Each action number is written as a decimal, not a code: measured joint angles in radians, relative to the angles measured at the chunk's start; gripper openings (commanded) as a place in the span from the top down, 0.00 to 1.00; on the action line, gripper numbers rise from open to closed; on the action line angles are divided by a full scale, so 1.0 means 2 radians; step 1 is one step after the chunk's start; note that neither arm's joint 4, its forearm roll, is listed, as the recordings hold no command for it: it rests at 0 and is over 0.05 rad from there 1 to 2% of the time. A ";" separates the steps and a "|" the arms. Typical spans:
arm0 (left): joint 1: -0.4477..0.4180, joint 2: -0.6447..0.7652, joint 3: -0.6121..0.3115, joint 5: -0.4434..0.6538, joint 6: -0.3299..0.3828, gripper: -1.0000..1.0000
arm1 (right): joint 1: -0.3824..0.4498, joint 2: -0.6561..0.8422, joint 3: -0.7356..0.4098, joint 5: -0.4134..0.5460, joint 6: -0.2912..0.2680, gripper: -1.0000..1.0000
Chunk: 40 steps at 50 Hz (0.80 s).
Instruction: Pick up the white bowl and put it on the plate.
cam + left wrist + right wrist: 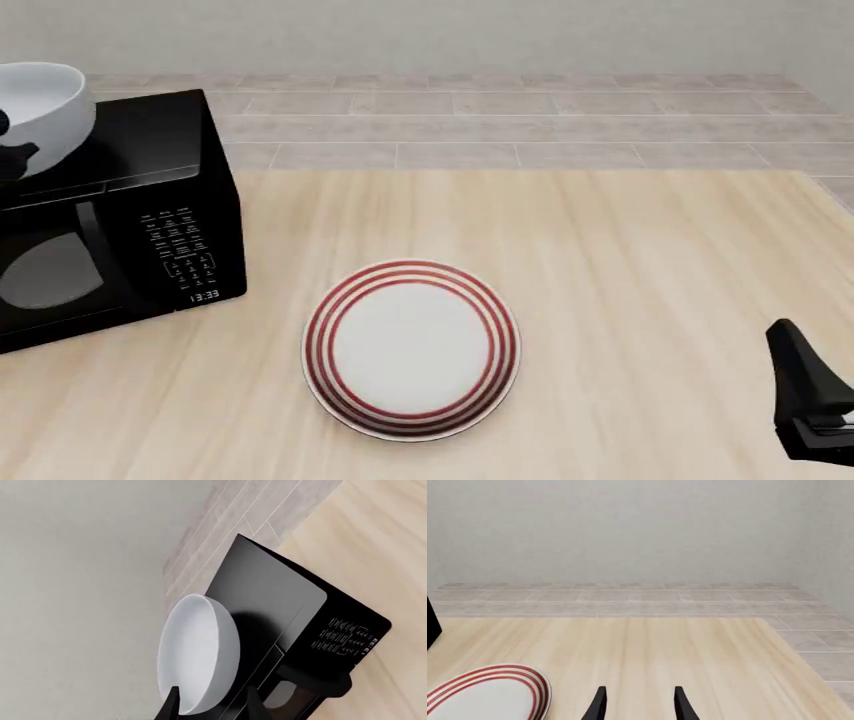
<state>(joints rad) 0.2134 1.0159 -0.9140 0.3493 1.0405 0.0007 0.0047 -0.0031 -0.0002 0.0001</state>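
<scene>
My left gripper (pixel 212 709) is open by the white bowl (pixel 199 652), which rests on top of the microwave. In the front view the bowl (pixel 47 105) is at the far left, over the microwave's top, and only dark bits of the left gripper (pixel 11 155) show at the frame's edge. The plate (pixel 411 350), white with red rings, lies flat on the table near the front centre, well to the right of the bowl. It also shows in the right wrist view (pixel 487 696). My right gripper (pixel 639 705) is open and empty at the front right (pixel 807 400).
A black microwave (pixel 120 220) with a keypad stands at the table's left side; its top shows under the bowl in the left wrist view (pixel 267 590). The wooden table (pixel 641 270) ends at a tiled floor and a grey wall behind.
</scene>
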 measured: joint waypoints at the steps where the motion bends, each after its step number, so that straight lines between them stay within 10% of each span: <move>1: 0.000 0.002 0.000 -0.002 0.000 0.00 | 0.000 0.000 0.000 0.000 0.000 0.00; 40: 0.010 0.065 0.007 -0.060 -0.007 0.00 | 0.000 0.000 0.000 0.000 0.000 0.00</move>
<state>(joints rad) 0.2325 1.1464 -0.8998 0.2300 1.0259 0.0007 0.0047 -0.0031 -0.0002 0.0001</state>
